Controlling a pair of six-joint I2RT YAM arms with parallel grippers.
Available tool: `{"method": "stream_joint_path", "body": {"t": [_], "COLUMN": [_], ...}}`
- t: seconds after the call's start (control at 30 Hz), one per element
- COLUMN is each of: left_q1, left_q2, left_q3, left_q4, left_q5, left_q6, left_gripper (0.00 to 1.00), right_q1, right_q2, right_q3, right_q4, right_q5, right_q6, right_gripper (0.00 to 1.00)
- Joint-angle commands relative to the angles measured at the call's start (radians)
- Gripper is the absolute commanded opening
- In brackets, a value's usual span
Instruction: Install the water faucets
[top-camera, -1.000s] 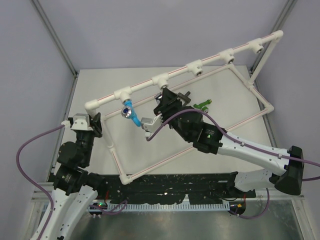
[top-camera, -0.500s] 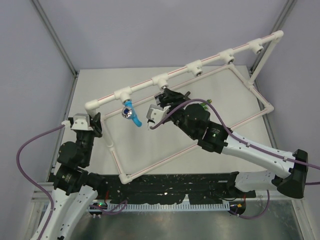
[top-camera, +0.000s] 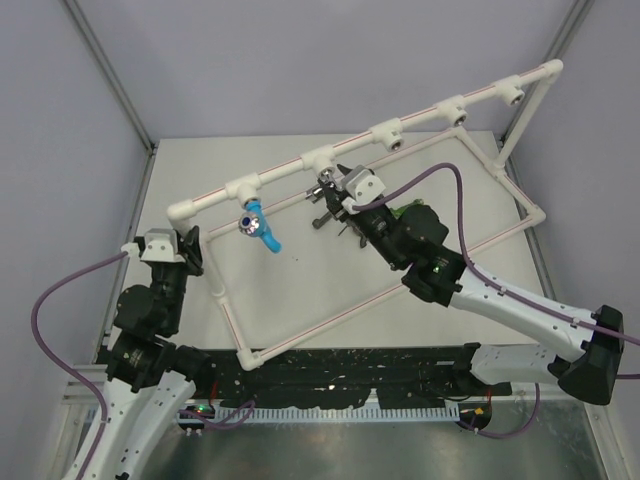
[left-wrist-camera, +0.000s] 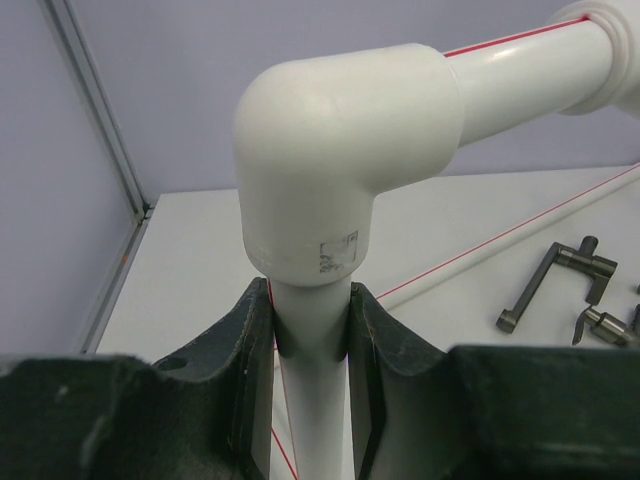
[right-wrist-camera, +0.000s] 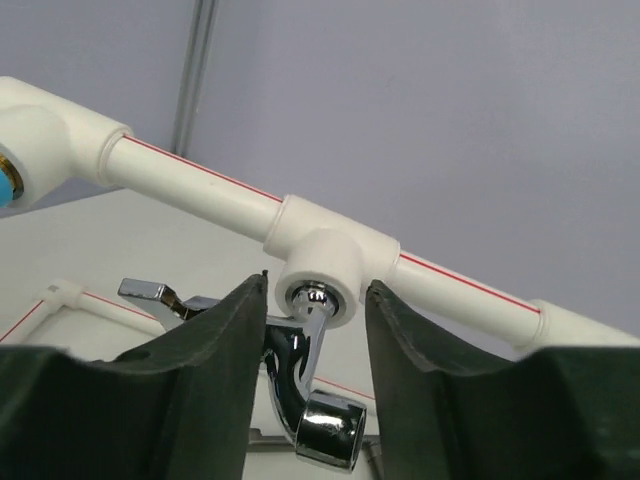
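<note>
**Up to the second socket**

The right fingers (right-wrist-camera: 245, 320), earlier a little lower, straddle the shiny chrome faucet (right-wrist-camera: 328, 432) at the second socket of the white plastic pipe frame (top-camera: 285, 172); whether they grip it cannot be told. The left fingers (left-wrist-camera: 255, 330) clamp the frame's upright. On the desk (left-wrist-camera: 200, 260) lie dark grey faucets (left-wrist-camera: 535, 280).

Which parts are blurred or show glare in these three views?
Top external view: even light, sharp, only faint shadows on the table. Left wrist view: the left hand's fingers are blurred, the white pipe elbow is sharp. Right wrist view: bright glare on the chrome faucet; the right hand's fingers near the lens are soft.
</note>
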Motion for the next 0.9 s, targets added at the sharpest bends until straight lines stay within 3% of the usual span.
{"method": "stream_joint_path", "body": {"t": [0.0,0.2,0.23,0.37,0.47,0.83,0.87], "left_q1": [0.000,0.003,0.004,0.033,0.092,0.326,0.343], "left_q2": [0.004,0.045,0.061,0.142,0.225,0.653,0.685], "left_q3": [0.000,0.020,0.032,0.086,0.142,0.395,0.424], "left_q4": [-0.045,-0.045,-0.046,-0.043,-0.048,0.062,0.053], "left_q5": [-0.021,-0.070,-0.078,-0.116,-0.120,-0.046,-0.031], "left_q6": [0.031,0.029,0.028,0.006,-0.027,-0.117,-0.129], "left_gripper": [0.00,0.00,0.00,0.00,0.00,0.00,0.02], "right_q1": [-0.001,-0.023,-0.039,-0.101,-0.138,-0.213,-0.213], "right_q2": [-0.056,-0.218,-0.237,-0.354,-0.441,-0.689,-0.702], "right_q3": [-0.037,-0.170,-0.201,-0.273,-0.319,-0.497,-0.506], "right_q4": [0.016,0.007,-0.002,-0.121,-0.261,-0.485,-0.490], "right_q5": [0.032,0.172,0.207,0.270,0.308,0.393,0.402], "right_q6": [0.073,0.091,0.109,0.217,0.304,0.536,0.550], "right_gripper": [0.57,0.70,0.76,0.92,0.97,0.99,0.95]}}
